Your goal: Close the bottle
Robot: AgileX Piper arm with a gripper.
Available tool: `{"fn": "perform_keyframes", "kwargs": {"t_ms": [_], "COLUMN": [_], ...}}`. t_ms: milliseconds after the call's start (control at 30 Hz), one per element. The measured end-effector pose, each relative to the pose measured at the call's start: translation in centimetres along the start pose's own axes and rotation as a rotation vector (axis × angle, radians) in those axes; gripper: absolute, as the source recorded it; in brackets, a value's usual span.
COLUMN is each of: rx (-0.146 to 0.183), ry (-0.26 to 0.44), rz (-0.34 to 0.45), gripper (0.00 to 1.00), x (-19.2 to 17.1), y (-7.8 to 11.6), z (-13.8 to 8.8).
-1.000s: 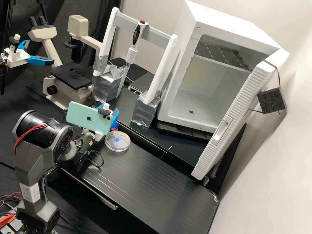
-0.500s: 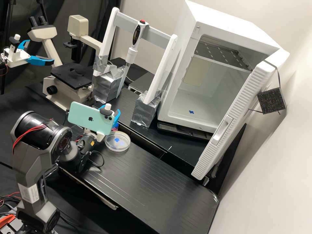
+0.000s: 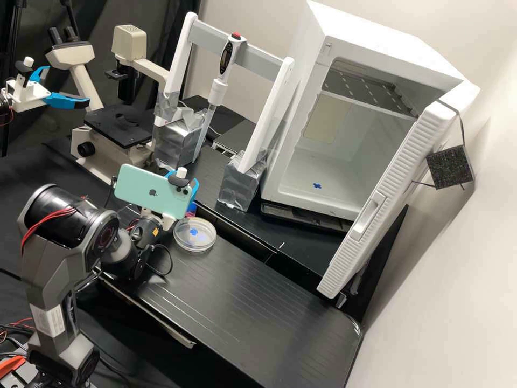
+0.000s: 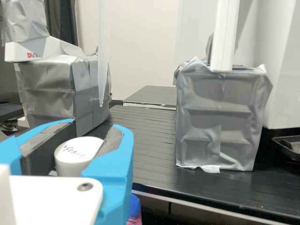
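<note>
In wrist view, my end effector [image 4: 94, 129] pinches the white cap [image 4: 77, 153] near a blue-and-pink body [image 4: 134, 206], which I judge is the bottle, so grasp is done, seating I cannot confirm, and release is left.

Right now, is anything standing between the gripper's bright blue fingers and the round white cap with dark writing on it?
Nothing visible does. In the wrist view the gripper has the round white cap directly between its dark pads. The clear round dish sits on the bench nearby, not between them.
</note>
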Motion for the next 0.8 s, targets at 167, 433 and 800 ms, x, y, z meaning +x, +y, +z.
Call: {"fn": "perform_keyframes", "kwargs": {"t_ms": [167,433,800], "rx": [-0.002,-0.011,-0.022], "ry": [0.022,0.034,0.01], "rz": [-0.013,-0.04,-0.014], "gripper": [0.0,0.0,0.0], "x": [-0.04,0.22,-0.25], "y": [-0.21,-0.48,0.42], "z": [-0.67,-1.04,-0.45]}}
